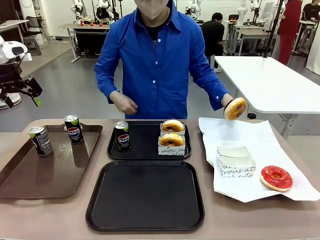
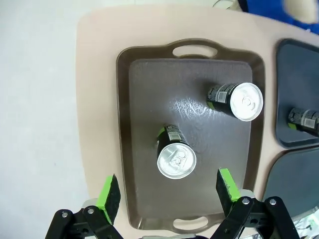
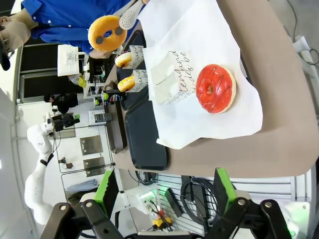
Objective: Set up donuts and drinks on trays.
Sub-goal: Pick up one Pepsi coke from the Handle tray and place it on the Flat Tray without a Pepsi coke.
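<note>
Left gripper (image 2: 168, 188), fingers wide, hangs over two cans (image 2: 176, 160) on the brown tray (image 2: 144, 99); right gripper (image 3: 165, 185), fingers equally wide, faces the red donut (image 3: 215, 88).

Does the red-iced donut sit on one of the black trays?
No, the red-iced donut lies on the white paper sheet, beside the near black tray.

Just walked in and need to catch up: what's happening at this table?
A person holds a glazed donut in tongs above the white paper sheet, where a red-iced donut lies. The far black tray carries one can and two boxed donuts. Two more cans stand on the brown tray, and the left gripper hangs open above the nearer one, touching nothing. The right gripper is open too.
</note>
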Robot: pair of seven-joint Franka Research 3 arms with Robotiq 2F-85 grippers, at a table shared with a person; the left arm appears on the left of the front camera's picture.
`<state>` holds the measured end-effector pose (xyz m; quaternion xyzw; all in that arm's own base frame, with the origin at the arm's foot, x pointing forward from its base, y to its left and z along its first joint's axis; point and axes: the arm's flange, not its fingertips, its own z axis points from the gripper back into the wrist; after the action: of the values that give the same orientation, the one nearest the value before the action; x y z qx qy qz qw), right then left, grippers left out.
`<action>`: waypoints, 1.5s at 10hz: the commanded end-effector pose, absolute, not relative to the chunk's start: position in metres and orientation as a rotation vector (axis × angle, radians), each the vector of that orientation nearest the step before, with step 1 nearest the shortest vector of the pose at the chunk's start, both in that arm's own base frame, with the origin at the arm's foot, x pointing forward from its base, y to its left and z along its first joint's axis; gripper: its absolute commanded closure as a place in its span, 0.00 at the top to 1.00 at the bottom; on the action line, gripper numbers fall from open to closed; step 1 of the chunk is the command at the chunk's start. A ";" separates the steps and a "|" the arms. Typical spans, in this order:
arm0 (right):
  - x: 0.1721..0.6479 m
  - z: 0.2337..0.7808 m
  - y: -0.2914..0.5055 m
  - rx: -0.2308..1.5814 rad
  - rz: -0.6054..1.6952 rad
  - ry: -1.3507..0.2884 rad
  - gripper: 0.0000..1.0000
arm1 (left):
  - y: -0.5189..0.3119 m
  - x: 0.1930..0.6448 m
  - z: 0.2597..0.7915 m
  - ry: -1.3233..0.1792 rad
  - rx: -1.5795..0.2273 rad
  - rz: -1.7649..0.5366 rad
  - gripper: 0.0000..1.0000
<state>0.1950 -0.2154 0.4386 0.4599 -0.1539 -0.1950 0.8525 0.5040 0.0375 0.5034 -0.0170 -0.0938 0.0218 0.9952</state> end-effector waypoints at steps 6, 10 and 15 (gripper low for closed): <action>0.195 0.438 -0.214 0.968 -0.408 -0.314 1.00 | 0.018 0.494 0.445 -0.107 0.045 -0.053 1.00; 0.195 0.438 -0.214 0.968 -0.408 -0.314 1.00 | 0.016 0.502 0.424 -0.093 0.004 -0.043 1.00; 0.195 0.438 -0.214 0.968 -0.408 -0.314 1.00 | 0.013 0.521 0.399 -0.049 0.019 -0.022 1.00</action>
<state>0.1950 -0.2154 0.4386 0.4599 -0.1539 -0.1950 0.8525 0.5167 0.0159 0.3992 0.0112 -0.0202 -0.0181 0.9996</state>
